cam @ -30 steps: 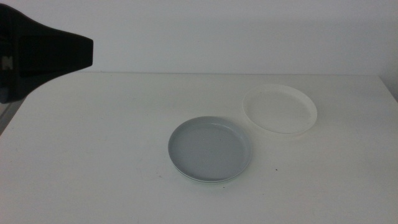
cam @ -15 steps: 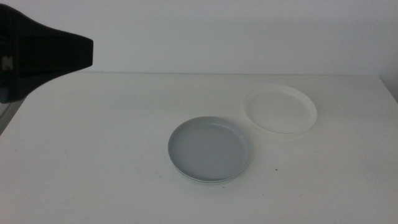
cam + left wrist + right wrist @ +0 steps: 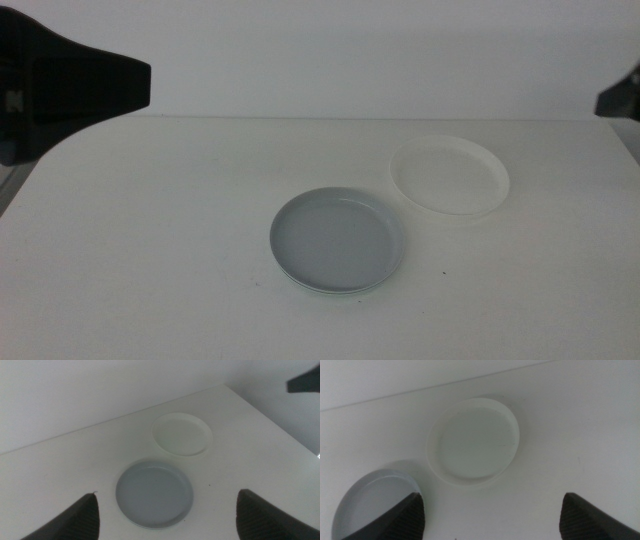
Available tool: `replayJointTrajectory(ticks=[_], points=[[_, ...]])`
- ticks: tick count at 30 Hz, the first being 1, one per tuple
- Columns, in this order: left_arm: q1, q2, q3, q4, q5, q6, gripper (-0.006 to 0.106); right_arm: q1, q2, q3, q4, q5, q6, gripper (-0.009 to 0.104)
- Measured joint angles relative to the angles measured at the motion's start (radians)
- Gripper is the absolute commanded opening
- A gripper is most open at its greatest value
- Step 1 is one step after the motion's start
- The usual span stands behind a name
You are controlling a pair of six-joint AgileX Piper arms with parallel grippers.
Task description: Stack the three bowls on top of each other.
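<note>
White desk under a pale wall carries the grey-blue bowl near its middle, resting on a thin mint green bowl whose edge peeks out beneath its near rim, and the white bowl just beside them, farther back and to the right, apart from the pair. Left pincer hangs high above the desk's left side, jaws spread wide, holding and touching nothing. Right pincer hovers high to the right of the white bowl, jaws likewise wide apart and empty.

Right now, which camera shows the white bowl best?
The right wrist view: the white bowl fills its centre, whole rim visible. The left wrist view shows it smaller but whole; the middle view shows it faint against the table.
</note>
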Motion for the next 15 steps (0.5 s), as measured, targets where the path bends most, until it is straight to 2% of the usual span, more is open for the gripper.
replayJointTrajectory(ticks=[15], points=[[0.000,0.000,0.000,0.000,0.000,0.001,0.094,0.000,0.644,-0.453,0.008,0.073,-0.015,0.093]])
